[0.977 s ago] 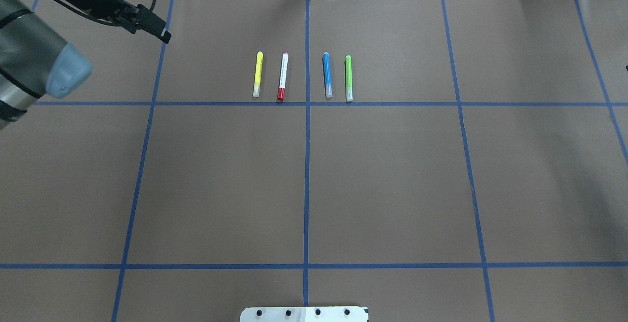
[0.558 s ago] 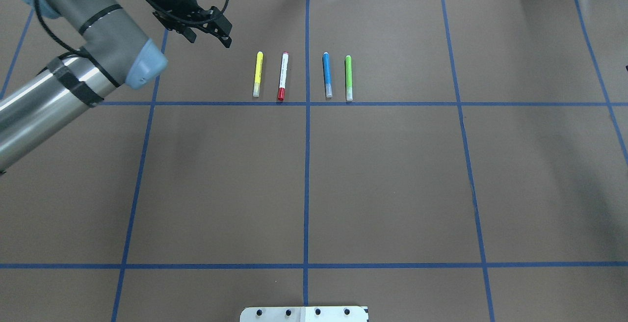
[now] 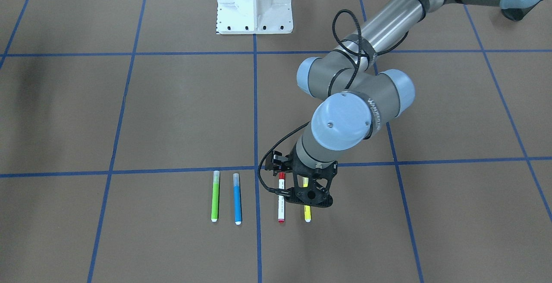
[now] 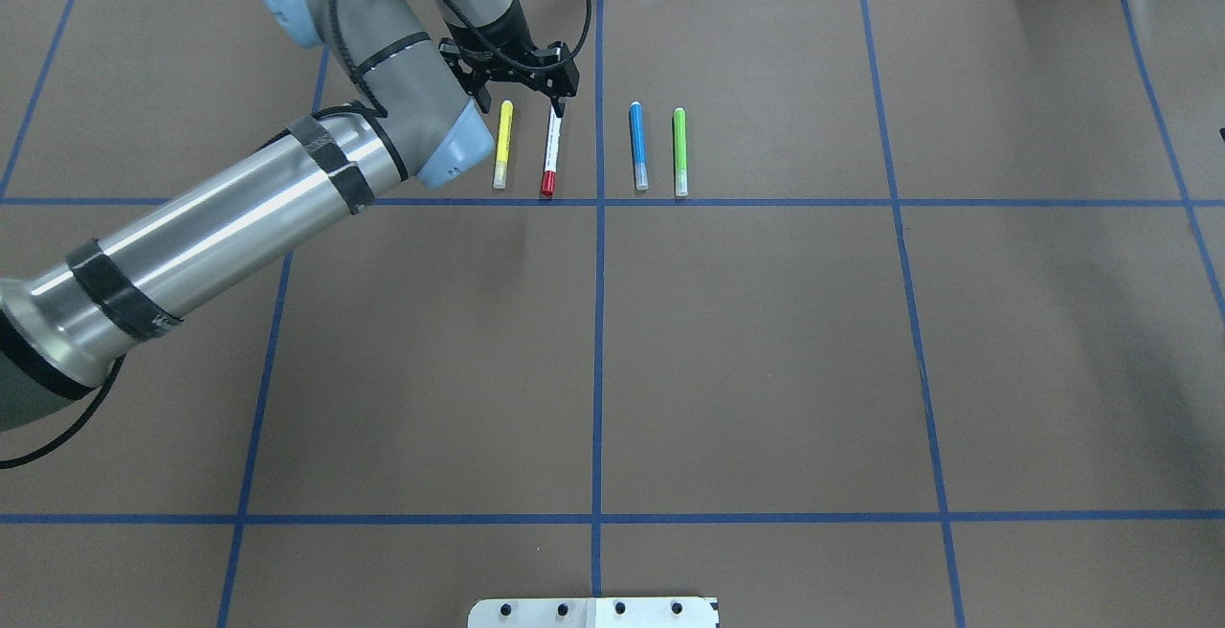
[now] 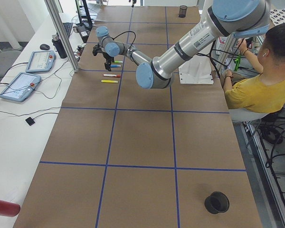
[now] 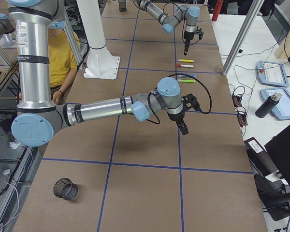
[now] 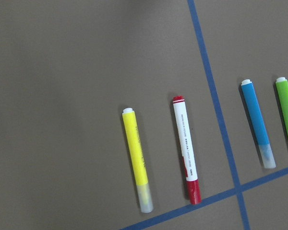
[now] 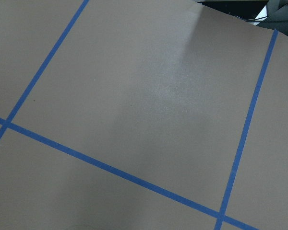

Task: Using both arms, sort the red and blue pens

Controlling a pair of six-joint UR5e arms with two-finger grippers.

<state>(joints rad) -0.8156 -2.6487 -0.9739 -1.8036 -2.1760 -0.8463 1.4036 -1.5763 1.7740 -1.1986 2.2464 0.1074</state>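
**A:** How does the left claw (image 4: 527,107) stand?

**B:** Jaws apart, gripping nothing. It hangs above the red pen (image 4: 550,151), over the end away from the cap.

**A:** And the pens?

**B:** The red pen lies flat on the desk (image 4: 766,370). The blue pen (image 4: 637,145) lies parallel, near it, across a blue tape line (image 4: 599,322). The yellow marker (image 4: 502,145) is just beside the red pen on the other side. The green marker (image 4: 679,153) is beyond the blue pen.

**A:** The right claw (image 6: 183,126)?

**B:** Well apart from the red pen, over bare desk. It is open.
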